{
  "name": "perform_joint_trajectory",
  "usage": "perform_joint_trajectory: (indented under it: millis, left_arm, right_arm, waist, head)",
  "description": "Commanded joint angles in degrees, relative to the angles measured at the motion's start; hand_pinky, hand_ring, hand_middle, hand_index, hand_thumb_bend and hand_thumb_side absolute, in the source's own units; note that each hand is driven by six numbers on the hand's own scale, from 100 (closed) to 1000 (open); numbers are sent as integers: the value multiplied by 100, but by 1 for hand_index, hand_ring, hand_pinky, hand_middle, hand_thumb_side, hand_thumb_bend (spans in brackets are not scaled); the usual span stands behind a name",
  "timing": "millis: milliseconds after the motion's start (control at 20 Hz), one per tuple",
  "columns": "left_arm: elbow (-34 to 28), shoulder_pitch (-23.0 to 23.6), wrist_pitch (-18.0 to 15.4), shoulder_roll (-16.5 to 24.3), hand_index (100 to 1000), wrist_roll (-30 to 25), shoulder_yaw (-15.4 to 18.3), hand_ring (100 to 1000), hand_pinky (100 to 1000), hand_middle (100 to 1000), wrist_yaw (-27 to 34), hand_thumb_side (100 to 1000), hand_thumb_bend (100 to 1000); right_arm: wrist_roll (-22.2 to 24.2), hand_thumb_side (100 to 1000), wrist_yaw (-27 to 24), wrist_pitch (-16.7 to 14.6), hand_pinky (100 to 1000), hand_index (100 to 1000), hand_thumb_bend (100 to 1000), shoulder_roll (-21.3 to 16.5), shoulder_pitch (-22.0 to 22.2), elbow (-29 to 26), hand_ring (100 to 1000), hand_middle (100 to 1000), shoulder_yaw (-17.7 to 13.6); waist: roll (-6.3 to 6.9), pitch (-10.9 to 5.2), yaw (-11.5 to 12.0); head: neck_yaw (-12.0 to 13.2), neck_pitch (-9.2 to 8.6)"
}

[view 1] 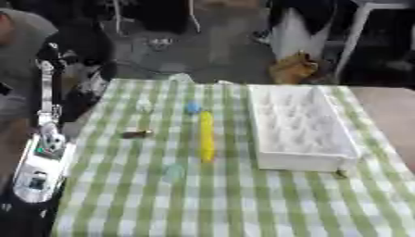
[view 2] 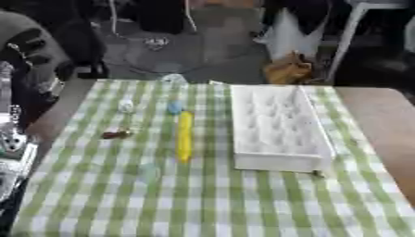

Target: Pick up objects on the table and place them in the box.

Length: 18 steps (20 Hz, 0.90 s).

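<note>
We see a table with a green-and-white checked cloth (view 1: 243, 203). The white box (view 1: 298, 127) lies at about two o'clock from the cloth's middle, long side running away from us; its inside looks white and bumpy, and we cannot tell whether anything is in it. Some way off its left wall lies a long yellow object (view 1: 207, 136), with a small blue object (view 1: 193, 108) touching or nearly touching its far end at twelve o'clock. At nine o'clock from the yellow one sits a small dark brown object (view 1: 136, 134), well apart from the box. A pale bluish thing (view 1: 173, 172) lies at seven o'clock from it, and a small whitish thing (view 2: 126, 106) at eleven.

Nothing lies between these objects and the box.

Our left arm (view 1: 42, 157) shows at the left edge, off the cloth; its hand's fingers we cannot tell. We can read no writing anywhere.
</note>
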Motion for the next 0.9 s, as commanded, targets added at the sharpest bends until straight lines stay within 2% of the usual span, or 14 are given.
perform_joint_trajectory:
  millis: [50,900]
  left_arm:
    - [-88,-103,-8,36,880,-53,45,807,711,808,43,642,785]
    - [-90,-111,13,12,878,-89,34,801,707,806,43,646,777]
  right_arm:
    - [-14,459,6,36,729,949,162,-120,-74,-145,790,814,-12]
    - [28,445,-41,43,725,945,165,-115,-58,-184,785,807,20]
  waist:
    - [71,84,7]
    - [71,78,12]
  head:
    - [-71,29]
    - [-125,29]
